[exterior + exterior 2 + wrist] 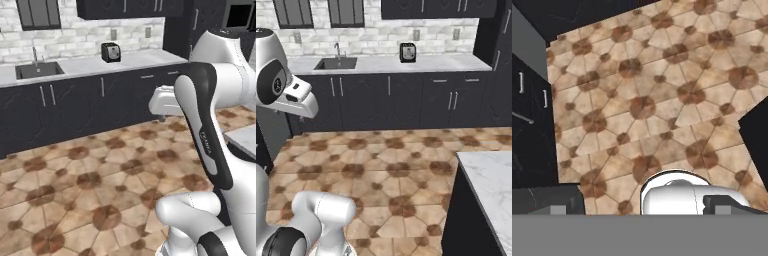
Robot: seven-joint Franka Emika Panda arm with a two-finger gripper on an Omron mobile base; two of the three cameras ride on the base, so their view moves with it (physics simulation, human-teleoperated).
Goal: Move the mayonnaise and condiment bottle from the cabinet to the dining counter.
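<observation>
The mayonnaise and the condiment bottle are out of view. Black cabinet doors [431,7] with slim bar handles hang shut above the far worktop, and they also run along the top of the left base view as the cabinet [125,7]. A white veined corner of the dining counter [491,190] juts in at the lower right. My gripper [642,206] points down at the tiled floor, open, with its fingertips [558,209] far apart and nothing between them. The white hand [164,102] hovers mid-room, well short of the cupboards.
A marble worktop [436,62] with brick backsplash carries a sink [336,63] and a black toaster [407,52]. Black base cupboards [406,100] stand under it, and a tall black unit [501,45] closes the right end. Brown tiled floor [386,165] lies open between.
</observation>
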